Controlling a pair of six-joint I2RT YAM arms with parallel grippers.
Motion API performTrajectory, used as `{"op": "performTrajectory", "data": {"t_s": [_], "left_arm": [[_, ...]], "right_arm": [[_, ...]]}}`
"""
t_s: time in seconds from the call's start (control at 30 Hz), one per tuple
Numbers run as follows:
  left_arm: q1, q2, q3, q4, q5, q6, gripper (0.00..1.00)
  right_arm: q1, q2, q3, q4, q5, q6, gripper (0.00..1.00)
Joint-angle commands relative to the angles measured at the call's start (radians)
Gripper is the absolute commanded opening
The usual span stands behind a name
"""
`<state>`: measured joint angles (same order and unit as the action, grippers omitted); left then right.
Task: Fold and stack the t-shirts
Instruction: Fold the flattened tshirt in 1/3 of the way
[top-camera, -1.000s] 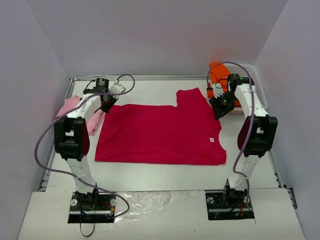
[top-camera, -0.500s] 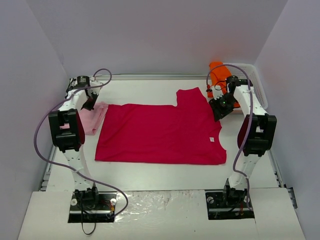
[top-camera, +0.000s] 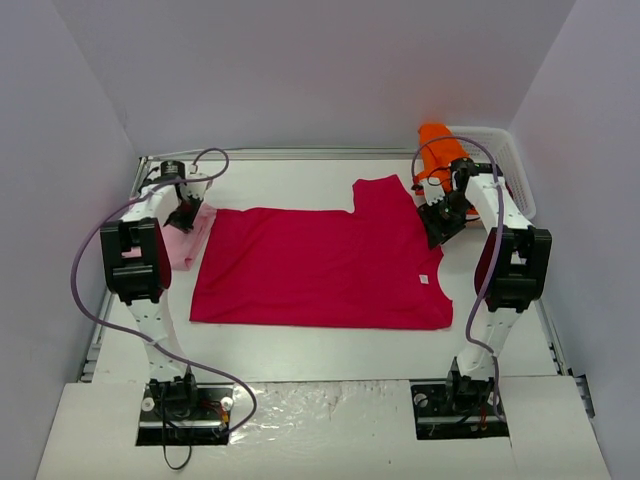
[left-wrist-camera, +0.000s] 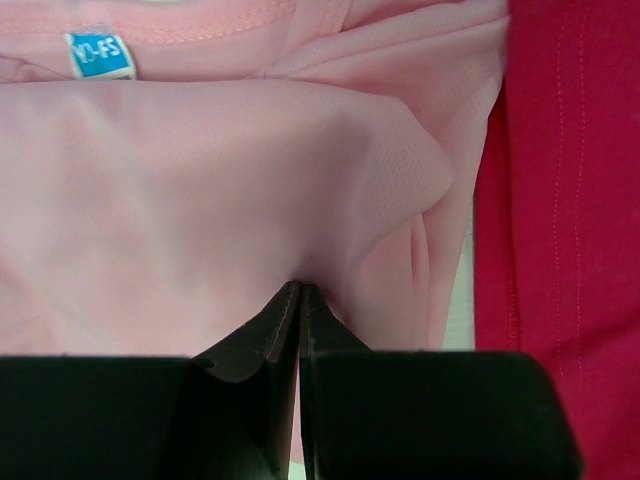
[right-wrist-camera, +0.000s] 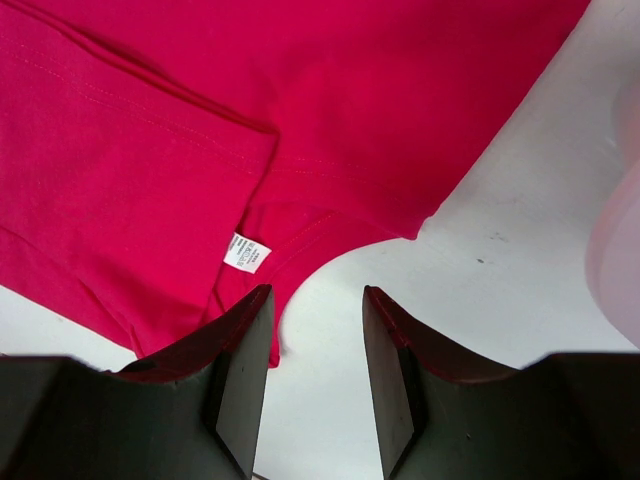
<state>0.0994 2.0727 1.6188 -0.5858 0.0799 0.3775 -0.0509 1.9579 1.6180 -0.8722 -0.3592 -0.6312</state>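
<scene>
The large crimson-magenta t-shirt (top-camera: 320, 265) lies spread flat mid-table, one sleeve pointing to the back. Left of it lies the pale pink t-shirt (top-camera: 190, 238), its blue label (left-wrist-camera: 100, 55) showing in the left wrist view. My left gripper (top-camera: 183, 213) (left-wrist-camera: 300, 285) is shut, its tips resting on the pink cloth beside the crimson edge (left-wrist-camera: 570, 200); no cloth shows between the jaws. My right gripper (top-camera: 440, 222) (right-wrist-camera: 317, 290) hangs open just above the crimson shirt's neckline, near its white label (right-wrist-camera: 246, 252), with bare table between the fingers. A bright orange t-shirt (top-camera: 438, 140) is bunched at the back right.
A white mesh basket (top-camera: 515, 165) stands at the back right corner beside the orange shirt. Grey walls close in the table on three sides. Both arm bases sit at the near edge, their cables looping above the arms.
My left gripper left the crimson shirt's back-left corner, shut, and moved left onto the pale pink shirt. The right gripper shifted slightly toward the neckline.
</scene>
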Motion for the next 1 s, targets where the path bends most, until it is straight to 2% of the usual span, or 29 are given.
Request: {"op": "performTrajectory", "data": {"t_s": [0.0, 0.27, 0.97], "left_arm": [[0.013, 0.032, 0.036, -0.02, 0.035, -0.006, 0.02], [0.014, 0.102, 0.121, -0.052, 0.103, -0.038, 0.02], [0.02, 0.237, 0.355, -0.092, 0.067, -0.106, 0.02]], "right_arm": [[0.005, -0.036, -0.017, -0.027, 0.008, 0.005, 0.37], [0.005, -0.024, -0.021, -0.022, 0.017, 0.014, 0.37], [0.016, 0.015, -0.018, -0.005, 0.023, 0.027, 0.37]]}}
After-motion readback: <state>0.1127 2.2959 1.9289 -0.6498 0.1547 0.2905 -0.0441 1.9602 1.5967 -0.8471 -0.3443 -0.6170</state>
